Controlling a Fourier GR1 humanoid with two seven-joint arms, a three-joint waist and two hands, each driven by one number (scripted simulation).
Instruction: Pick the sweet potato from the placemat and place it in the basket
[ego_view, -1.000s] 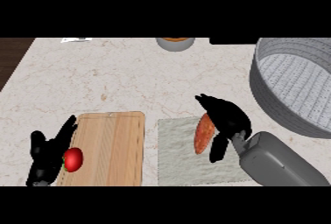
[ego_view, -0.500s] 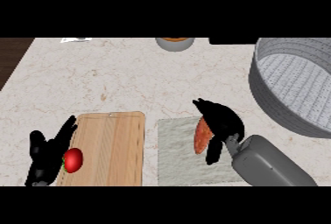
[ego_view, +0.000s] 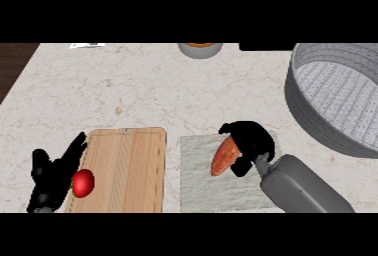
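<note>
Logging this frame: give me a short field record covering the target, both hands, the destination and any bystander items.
target: sweet potato, over the placemat
right hand: curled round the sweet potato
left hand: open, resting at the cutting board's left side
destination: basket, at right; sweet potato not in it
other: red round item at the cutting board's left edge

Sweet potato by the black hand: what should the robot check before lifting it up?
1. Right hand curled round the sweet potato: ok.
2. Sweet potato off the placemat: not ok, it lies on it.
3. Room in the basket: ok, the part in view holds nothing.
4. Way from placemat to basket: ok, nothing stands between.
5. Left hand out of the way: ok, open beside the cutting board.
</note>
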